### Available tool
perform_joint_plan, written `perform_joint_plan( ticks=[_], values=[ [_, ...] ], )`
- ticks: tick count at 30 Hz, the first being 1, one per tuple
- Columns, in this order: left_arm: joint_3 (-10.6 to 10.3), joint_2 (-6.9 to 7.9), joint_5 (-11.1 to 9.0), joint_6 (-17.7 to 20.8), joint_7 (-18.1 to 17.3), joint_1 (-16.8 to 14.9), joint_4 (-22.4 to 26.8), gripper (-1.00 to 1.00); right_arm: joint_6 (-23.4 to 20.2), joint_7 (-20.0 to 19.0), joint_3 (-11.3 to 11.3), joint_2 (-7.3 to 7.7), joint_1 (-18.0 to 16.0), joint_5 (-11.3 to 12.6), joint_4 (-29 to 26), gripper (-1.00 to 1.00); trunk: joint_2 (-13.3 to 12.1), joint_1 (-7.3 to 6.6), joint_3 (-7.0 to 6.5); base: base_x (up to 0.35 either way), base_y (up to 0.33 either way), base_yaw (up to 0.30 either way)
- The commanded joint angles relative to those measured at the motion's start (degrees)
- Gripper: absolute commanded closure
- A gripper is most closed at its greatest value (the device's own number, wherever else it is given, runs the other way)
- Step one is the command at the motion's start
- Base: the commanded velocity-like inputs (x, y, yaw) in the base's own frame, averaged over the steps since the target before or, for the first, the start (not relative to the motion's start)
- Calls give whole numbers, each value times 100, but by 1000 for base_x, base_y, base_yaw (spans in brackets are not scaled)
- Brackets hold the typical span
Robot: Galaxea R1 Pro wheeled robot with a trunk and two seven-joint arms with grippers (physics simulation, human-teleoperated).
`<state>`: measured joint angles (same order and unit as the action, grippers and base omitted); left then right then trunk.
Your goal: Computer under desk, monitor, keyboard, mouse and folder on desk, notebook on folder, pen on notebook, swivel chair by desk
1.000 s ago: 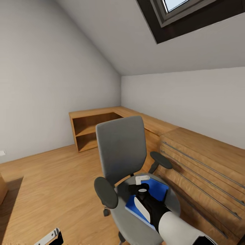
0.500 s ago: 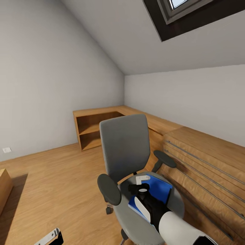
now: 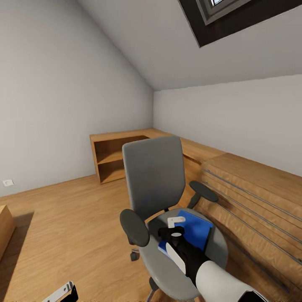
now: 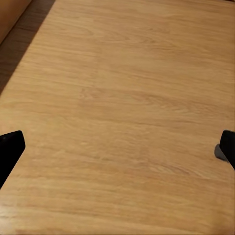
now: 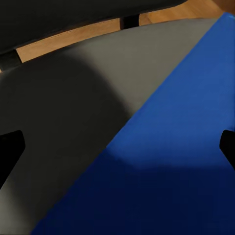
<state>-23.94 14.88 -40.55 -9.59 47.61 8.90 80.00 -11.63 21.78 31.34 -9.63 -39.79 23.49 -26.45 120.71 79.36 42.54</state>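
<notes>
Right gripper [image 5: 117, 147], jaws spread wide, hovers over the folder [image 3: 193, 229] on the swivel chair [image 3: 157, 180] seat, lower centre. Left gripper [image 4: 117, 147] — also spread — faces bare floor. Best grip: lower squarely onto the folder's edge.

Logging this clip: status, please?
Right gripper open above folder. Folder flat on swivel chair seat. Left gripper open over floor.
</notes>
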Motion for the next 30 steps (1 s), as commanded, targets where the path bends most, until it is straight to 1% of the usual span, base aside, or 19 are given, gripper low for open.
perform_joint_plan(
  ticks=[1,12,21,24,30],
  values=[
    [-14,6,-58,-52,12,-3,7,-100,-31,48,48,5,-6,39,-9,-100,44,22,23,0,0,0],
    [-12,6,-56,-52,12,-3,7,-100,-33,46,48,5,-5,41,-9,-100,485,264,221,0,0,0],
    [-14,6,-56,-54,12,-3,7,-100,-41,52,48,5,-8,42,-9,-100,485,264,221,0,0,0],
    [-14,6,-52,-55,12,-3,7,-100,-41,54,48,2,-8,42,-9,-100,606,330,275,0,0,0],
    [-27,6,-44,-60,12,-3,7,-100,-41,55,48,5,-8,42,-9,-100,606,330,275,0,0,0]
  ],
)
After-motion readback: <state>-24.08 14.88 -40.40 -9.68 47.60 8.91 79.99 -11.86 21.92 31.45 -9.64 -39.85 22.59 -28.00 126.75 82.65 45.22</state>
